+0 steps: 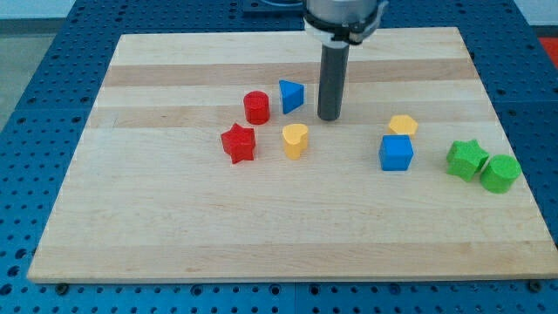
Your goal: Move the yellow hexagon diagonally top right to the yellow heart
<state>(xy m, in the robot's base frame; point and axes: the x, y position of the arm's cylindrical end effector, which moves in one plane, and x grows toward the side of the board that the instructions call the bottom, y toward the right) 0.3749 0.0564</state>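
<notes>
The yellow hexagon (pixel 403 125) lies right of the board's middle, touching the top edge of the blue cube (pixel 397 153). The yellow heart (pixel 296 139) lies near the middle, left of the hexagon. My tip (pixel 330 117) stands on the board between them, just up and right of the yellow heart and right of the blue triangle (pixel 291 96). It touches no block. The hexagon is well to the tip's right.
A red cylinder (pixel 256 107) and a red star (pixel 238 143) lie left of the heart. A green star (pixel 466 160) and a green cylinder (pixel 500 173) lie near the board's right edge. The wooden board (pixel 174 227) rests on a blue pegboard table.
</notes>
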